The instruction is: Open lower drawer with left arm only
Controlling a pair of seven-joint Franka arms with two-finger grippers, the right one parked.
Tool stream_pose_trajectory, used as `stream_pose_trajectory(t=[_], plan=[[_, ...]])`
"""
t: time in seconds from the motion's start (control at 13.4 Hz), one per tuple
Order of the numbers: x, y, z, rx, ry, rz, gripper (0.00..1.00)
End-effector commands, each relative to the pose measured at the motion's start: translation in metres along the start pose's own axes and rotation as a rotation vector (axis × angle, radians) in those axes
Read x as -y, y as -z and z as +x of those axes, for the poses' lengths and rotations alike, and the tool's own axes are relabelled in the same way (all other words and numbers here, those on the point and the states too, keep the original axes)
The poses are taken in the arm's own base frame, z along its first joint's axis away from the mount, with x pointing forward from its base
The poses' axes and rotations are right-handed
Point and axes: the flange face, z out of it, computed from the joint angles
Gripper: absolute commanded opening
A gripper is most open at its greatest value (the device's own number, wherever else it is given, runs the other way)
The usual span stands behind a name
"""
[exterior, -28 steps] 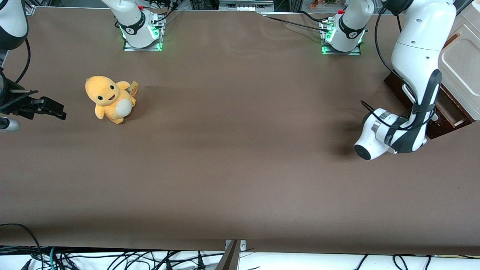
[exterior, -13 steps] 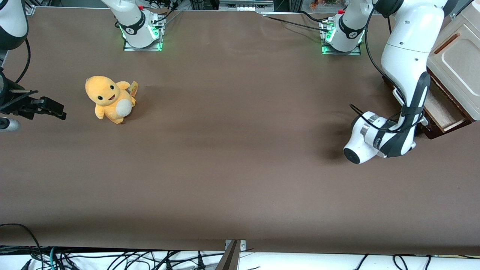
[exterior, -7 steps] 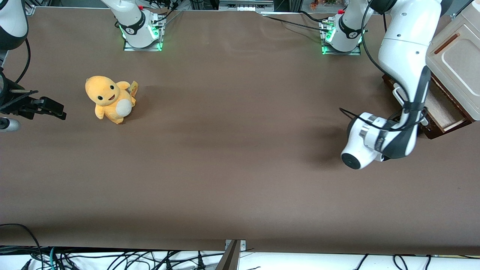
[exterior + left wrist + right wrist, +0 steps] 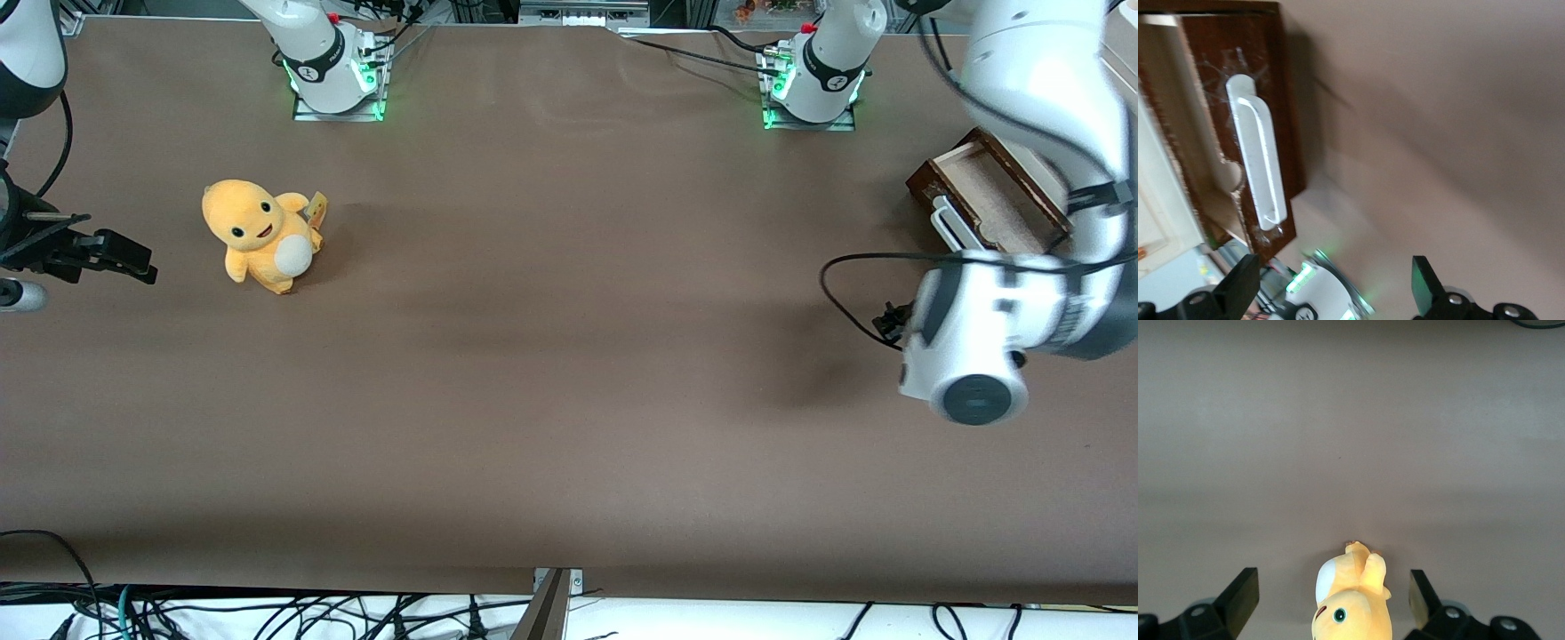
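The lower drawer (image 4: pixel 989 197) stands pulled out at the working arm's end of the table, its pale tan inside showing. Its long white bar handle (image 4: pixel 948 228) runs along the dark-brown front. The left arm (image 4: pixel 978 342) hangs above the table, nearer to the front camera than the drawer, with its black cable looping beside it. In the left wrist view the drawer front (image 4: pixel 1281 80) and the handle (image 4: pixel 1258 157) show. The gripper (image 4: pixel 1331 290) is open with nothing between its black fingers (image 4: pixel 1426 285) and is apart from the handle.
A yellow plush toy (image 4: pixel 258 233) sits toward the parked arm's end of the table; it also shows in the right wrist view (image 4: pixel 1351 600). Two arm bases with green lights (image 4: pixel 333 67) (image 4: pixel 813 76) stand along the table edge farthest from the front camera.
The left arm pulled the drawer farther out, then came off the handle, rose and swung toward the front camera. The drawer's inside now shows uncovered.
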Motion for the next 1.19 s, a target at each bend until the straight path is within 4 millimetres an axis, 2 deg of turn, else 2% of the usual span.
stream_pose_trajectory(t=[0.0,0.15,0.3,0.37,0.52,0.67,0.82,0.97,1.04,1.12], plan=[[0.038,0.022,0.007,0.024,-0.089,-0.164,1.00],[0.057,0.035,0.006,0.000,-0.151,-0.227,1.00],[0.100,0.046,0.020,-0.041,-0.198,-0.329,1.00],[0.113,0.058,0.014,-0.098,-0.271,-0.384,1.00],[0.128,0.067,0.003,-0.226,-0.396,-0.424,1.00],[0.136,0.072,-0.017,-0.395,-0.471,-0.451,1.00],[0.146,0.082,-0.034,-0.514,-0.465,-0.481,1.00],[0.142,0.096,-0.063,-0.573,-0.579,-0.482,1.00],[0.139,0.106,-0.086,-0.623,-0.649,-0.456,1.00],[0.149,0.115,-0.101,-0.655,-0.667,-0.453,1.00]])
